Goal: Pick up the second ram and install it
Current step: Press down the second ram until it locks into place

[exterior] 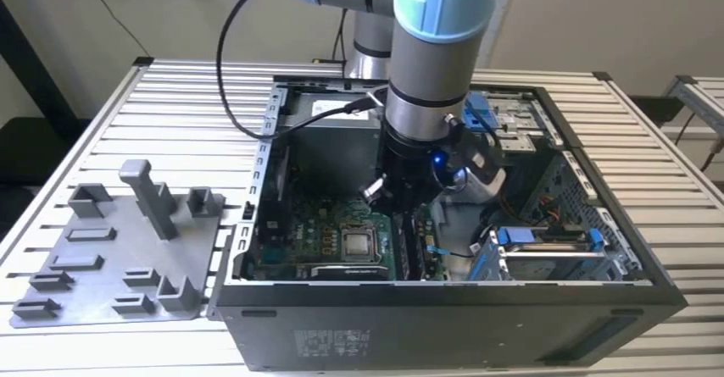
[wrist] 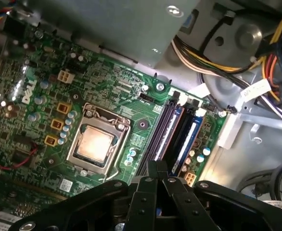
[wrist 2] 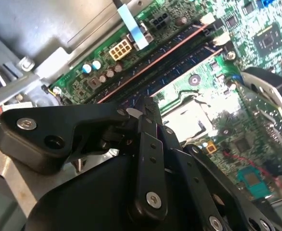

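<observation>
Second ram (wrist: 166, 136), dark stick, seated in slot (wrist: 188, 143)

Slatted metal table (exterior: 169, 97), open computer case (exterior: 453, 326), grey fixture plate (exterior: 114, 258)

One computer case (exterior: 453, 326), one motherboard (wrist: 146, 120), one grey fixture plate (exterior: 102, 267).

Exterior view: high, angled down from in front of the open black metal computer case (exterior: 453, 309) on the slatted white table (exterior: 169, 97), whole case in frame, medium distance. Both wrist views: close, looking past the black gripper (wrist: 158, 168) linkage into the case, from opposite sides. All three share the green motherboard (wrist: 131, 110) with its silver processor socket (wrist: 95, 144).
</observation>
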{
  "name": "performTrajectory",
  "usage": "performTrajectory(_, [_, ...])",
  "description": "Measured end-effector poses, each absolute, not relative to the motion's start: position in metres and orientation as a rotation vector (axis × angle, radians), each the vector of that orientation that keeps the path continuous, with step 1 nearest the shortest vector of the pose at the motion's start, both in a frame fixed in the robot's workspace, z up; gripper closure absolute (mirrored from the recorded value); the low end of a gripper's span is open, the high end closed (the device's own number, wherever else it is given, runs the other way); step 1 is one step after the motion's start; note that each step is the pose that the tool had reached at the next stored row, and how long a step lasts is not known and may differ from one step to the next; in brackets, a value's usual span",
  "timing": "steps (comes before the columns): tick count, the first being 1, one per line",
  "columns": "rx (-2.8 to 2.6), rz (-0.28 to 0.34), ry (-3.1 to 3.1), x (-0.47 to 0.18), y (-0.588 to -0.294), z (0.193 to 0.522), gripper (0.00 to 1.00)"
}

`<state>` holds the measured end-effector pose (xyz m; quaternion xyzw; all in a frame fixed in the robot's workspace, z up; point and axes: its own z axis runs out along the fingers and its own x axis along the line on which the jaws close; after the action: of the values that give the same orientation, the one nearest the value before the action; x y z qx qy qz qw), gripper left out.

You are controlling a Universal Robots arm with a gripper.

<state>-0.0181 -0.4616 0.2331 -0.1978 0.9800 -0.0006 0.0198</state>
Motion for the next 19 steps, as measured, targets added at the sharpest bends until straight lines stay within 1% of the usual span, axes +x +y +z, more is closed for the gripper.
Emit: performTrajectory(19, [-1.128, 0.009, 2.89, -0.0181, -0.4616, 0.2332, 0.89])
